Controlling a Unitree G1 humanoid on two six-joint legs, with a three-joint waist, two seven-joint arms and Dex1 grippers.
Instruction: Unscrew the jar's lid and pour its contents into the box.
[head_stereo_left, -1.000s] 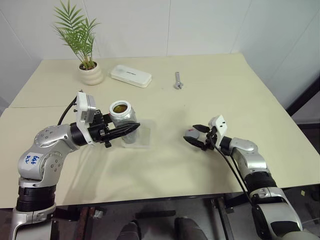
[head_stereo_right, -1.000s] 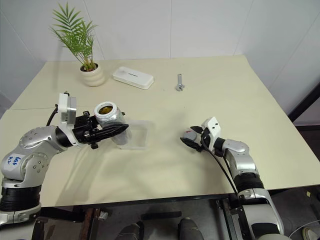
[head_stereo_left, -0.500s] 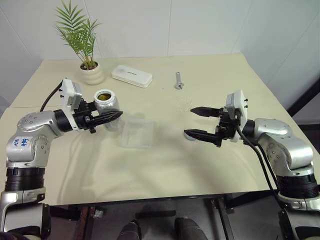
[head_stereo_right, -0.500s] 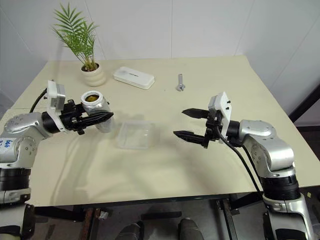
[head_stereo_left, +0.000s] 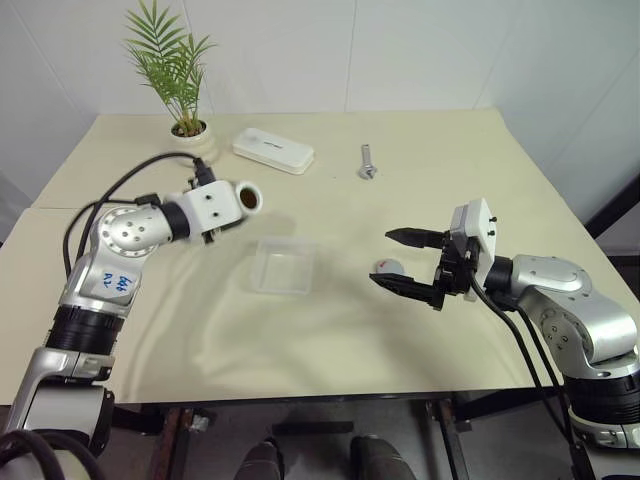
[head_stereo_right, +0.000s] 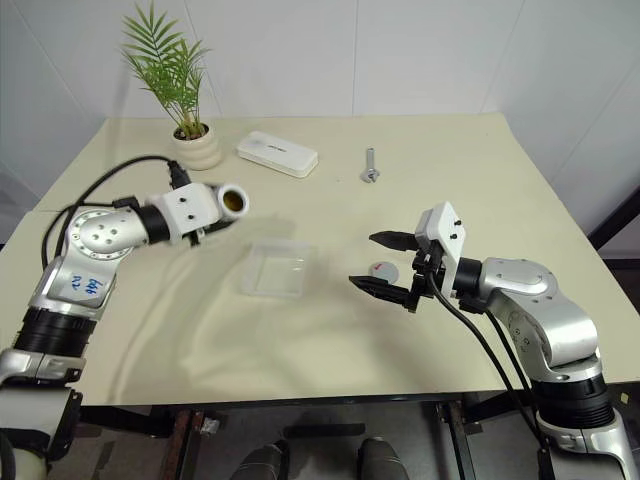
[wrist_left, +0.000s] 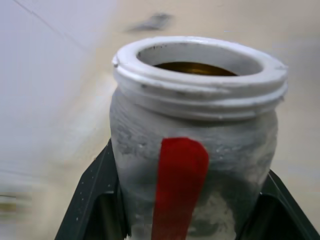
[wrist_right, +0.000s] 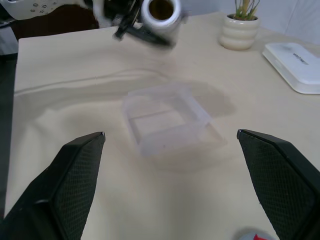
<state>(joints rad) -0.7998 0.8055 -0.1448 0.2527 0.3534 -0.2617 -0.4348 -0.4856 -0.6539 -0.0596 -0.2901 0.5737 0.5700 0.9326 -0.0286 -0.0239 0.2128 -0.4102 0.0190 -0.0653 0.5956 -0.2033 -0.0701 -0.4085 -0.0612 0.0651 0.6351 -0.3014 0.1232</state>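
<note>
My left gripper (head_stereo_left: 232, 206) is shut on the jar (head_stereo_left: 243, 198), a small silvery jar with a red mark (wrist_left: 179, 185). The jar hangs in the air, tipped nearly level, left of and behind the box (head_stereo_left: 283, 266). Its open mouth faces right, and something brown (wrist_left: 195, 68) shows inside. The box is a shallow clear tray on the table. The lid (head_stereo_left: 388, 267), grey-white with a red mark, lies on the table right of the box. My right gripper (head_stereo_left: 380, 258) hovers open above the lid, holding nothing and pointing toward the box (wrist_right: 170, 122).
At the back of the table stand a cream plant pot (head_stereo_left: 190, 135), a flat white device (head_stereo_left: 273, 150) and a silver wrench (head_stereo_left: 367, 163). The table's front edge (head_stereo_left: 300, 388) runs close below both arms.
My left arm moved the jar away from over the box, toward the back, and rolled it onto its side. My right gripper left the lid on the table and rose, still open.
</note>
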